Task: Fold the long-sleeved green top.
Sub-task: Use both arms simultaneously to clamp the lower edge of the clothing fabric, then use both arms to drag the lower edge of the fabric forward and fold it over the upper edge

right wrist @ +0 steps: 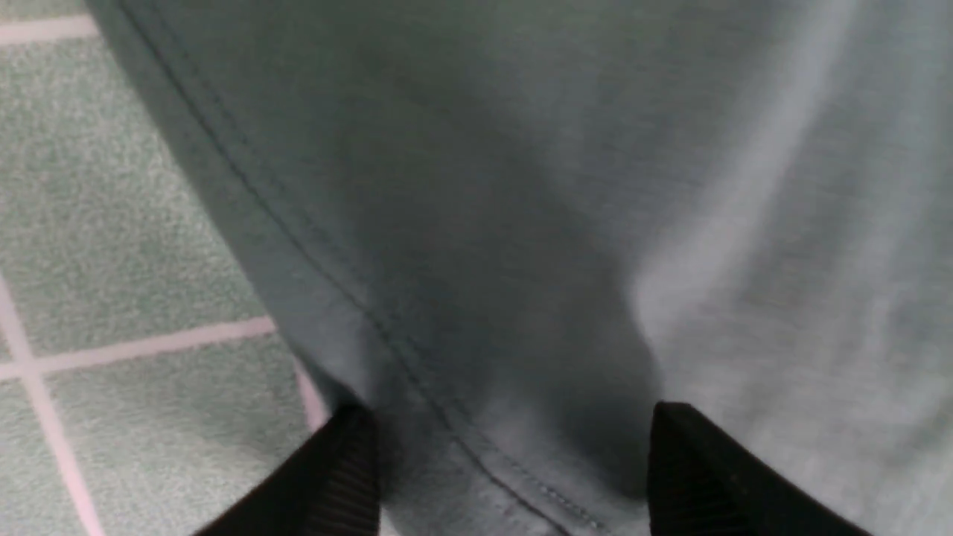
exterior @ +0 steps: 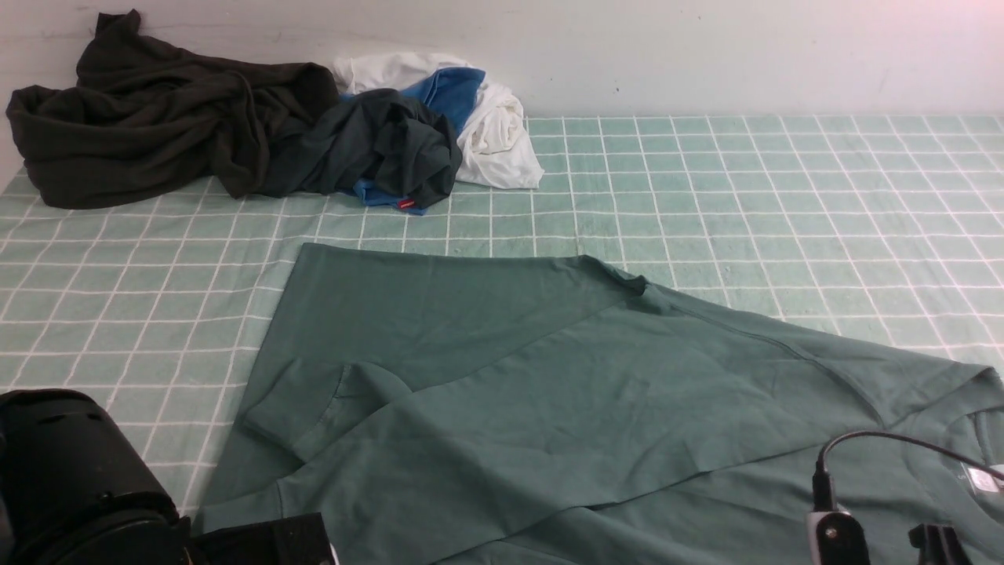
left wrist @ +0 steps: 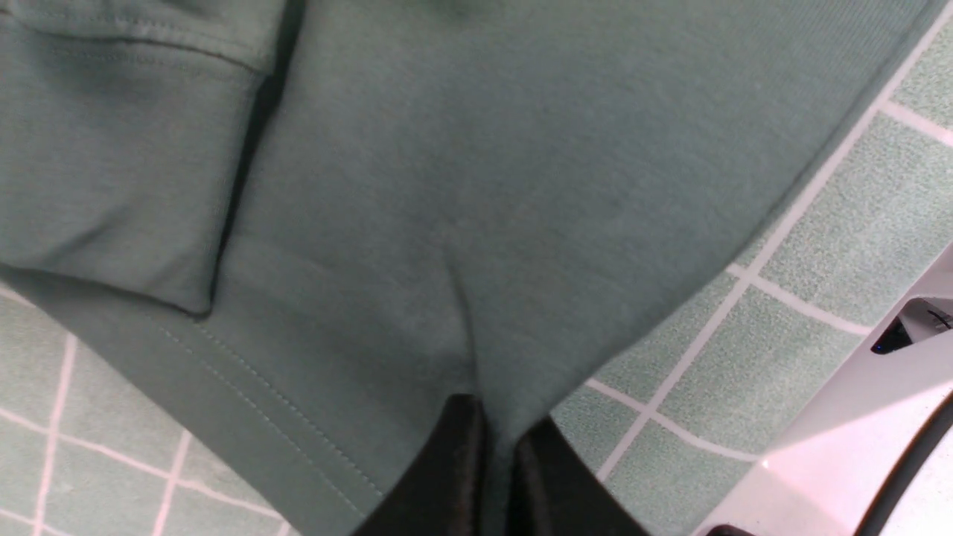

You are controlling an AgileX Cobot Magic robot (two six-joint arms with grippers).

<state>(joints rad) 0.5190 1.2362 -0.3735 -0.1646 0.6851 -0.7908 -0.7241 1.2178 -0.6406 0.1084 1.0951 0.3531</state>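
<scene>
The worktop (exterior: pixel 784 196), covered in a pale green checked cloth, carries everything. The green long-sleeved top (exterior: pixel 549 377) is spread flat over its near half, the neck toward the robot's right and the hem toward its left, probably laid out so the folds can be made cleanly. A loose heap of other garments (exterior: pixel 235 133), dark, blue and white, sits at the far left against the wall, seemingly pushed aside; no basket or bin is in view, so nothing is contained. One cuffed sleeve end (exterior: pixel 302 416) lies over the body, which suggests the folding is under way. The left hand (left wrist: pixel 500 432) is pinched tight on the top's fabric near its stitched edge, likely to lift that side. The right hand (right wrist: pixel 514 439) stands wide, its jaws straddling a stitched edge without clamping it. A small white neck label (exterior: pixel 982 479) shows inside the collar.
</scene>
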